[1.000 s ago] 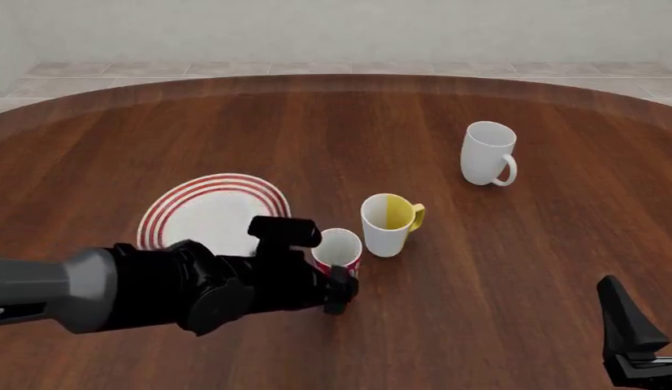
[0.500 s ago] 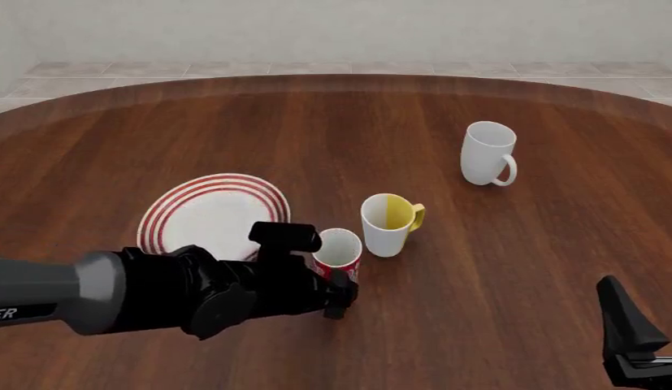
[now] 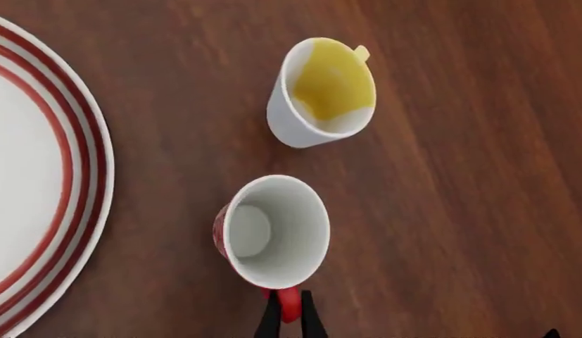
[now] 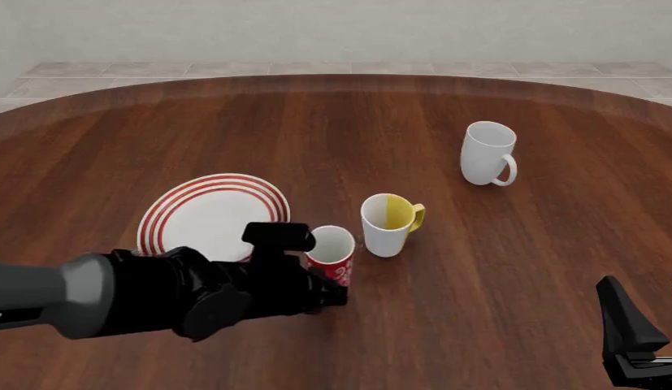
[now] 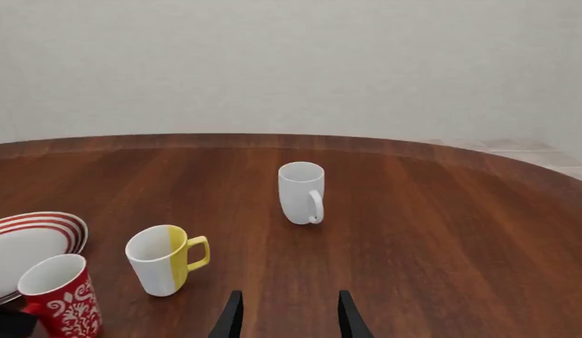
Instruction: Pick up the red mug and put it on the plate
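Note:
The red mug [image 4: 329,258], white inside with white patterning, stands between the plate [image 4: 211,213] and the white-and-yellow mug [image 4: 389,224]. My left gripper [image 4: 338,289] is shut on the mug's red handle on its near side. In the left wrist view the fingers [image 3: 270,321] pinch the handle below the mug [image 3: 274,232], with the plate's ringed rim [image 3: 84,190] beside it. My right gripper [image 5: 288,318] is open and empty, low at the front right [image 4: 630,341]. The right wrist view also shows the red mug [image 5: 63,304] and the plate [image 5: 32,239].
The white-and-yellow mug [image 3: 321,95] stands close to the red mug, on the side away from the plate. A plain white mug [image 4: 488,154] stands farther back on the right; it also shows in the right wrist view [image 5: 301,191]. The round wooden table's edge [image 4: 336,80] curves behind.
My left arm has drawn slightly left, and the red mug has shifted a little left with it, toward the plate. The right arm has not moved.

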`<control>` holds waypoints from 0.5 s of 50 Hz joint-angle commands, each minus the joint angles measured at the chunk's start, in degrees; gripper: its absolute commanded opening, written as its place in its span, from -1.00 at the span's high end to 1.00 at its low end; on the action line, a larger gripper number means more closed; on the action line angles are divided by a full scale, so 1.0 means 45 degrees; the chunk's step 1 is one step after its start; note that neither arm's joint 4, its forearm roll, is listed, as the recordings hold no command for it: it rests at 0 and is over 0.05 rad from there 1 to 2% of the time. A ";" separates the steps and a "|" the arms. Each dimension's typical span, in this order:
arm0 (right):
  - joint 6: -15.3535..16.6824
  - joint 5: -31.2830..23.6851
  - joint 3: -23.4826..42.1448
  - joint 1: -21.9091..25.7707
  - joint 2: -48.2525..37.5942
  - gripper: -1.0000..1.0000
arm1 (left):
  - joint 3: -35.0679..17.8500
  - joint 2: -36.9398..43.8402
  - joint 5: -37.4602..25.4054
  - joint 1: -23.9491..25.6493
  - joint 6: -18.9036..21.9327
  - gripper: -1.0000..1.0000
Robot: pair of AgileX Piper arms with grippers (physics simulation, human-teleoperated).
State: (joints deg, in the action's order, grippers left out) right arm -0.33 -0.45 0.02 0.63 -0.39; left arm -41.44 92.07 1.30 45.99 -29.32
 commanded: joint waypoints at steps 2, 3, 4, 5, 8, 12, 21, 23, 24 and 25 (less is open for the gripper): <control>0.0018 -0.0002 0.0000 -0.0010 0.0019 -1.00 | 0.0146 -0.0277 -0.0128 -0.0207 0.0158 1.00; 0.0023 0.0001 0.0000 -0.0009 0.0016 -1.00 | 0.0146 -0.0342 -0.0131 -0.0229 0.0208 1.00; 0.0029 0.0004 0.0000 -0.0003 0.0014 -1.00 | 0.0131 -0.0396 -0.0136 -0.0246 0.0287 1.00; 0.0031 0.0002 0.0000 0.0007 0.0014 -1.00 | 0.0133 -0.0405 -0.0125 -0.0242 0.0291 1.00; 0.0033 -0.0013 0.0000 0.0015 0.0026 -1.00 | 0.0088 -0.0602 -0.0168 -0.0231 0.0454 1.00; 0.0033 -0.0017 -0.0001 0.0004 0.0040 -1.00 | -0.0019 -0.1051 -0.0461 -0.0372 0.0808 1.00; 0.0031 -0.0025 -0.0003 0.0008 0.0045 -1.00 | -0.0536 -0.1794 -0.1083 -0.0211 0.1832 1.00; 0.0027 -0.0028 -0.0003 0.0011 0.0039 -1.00 | -0.0592 -0.1869 -0.1183 -0.0196 0.1816 1.00; 0.0023 -0.0028 -0.0003 0.0009 0.0037 -1.00 | -0.0613 -0.1962 -0.1239 -0.0227 0.1853 1.00; 0.0026 -0.0024 -0.0003 0.0013 0.0045 -1.00 | -0.0633 -0.2193 -0.1347 -0.0366 0.2000 1.00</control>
State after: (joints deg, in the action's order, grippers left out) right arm -0.21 -0.54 0.01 0.65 -0.22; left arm -42.66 85.91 -2.36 44.77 -23.84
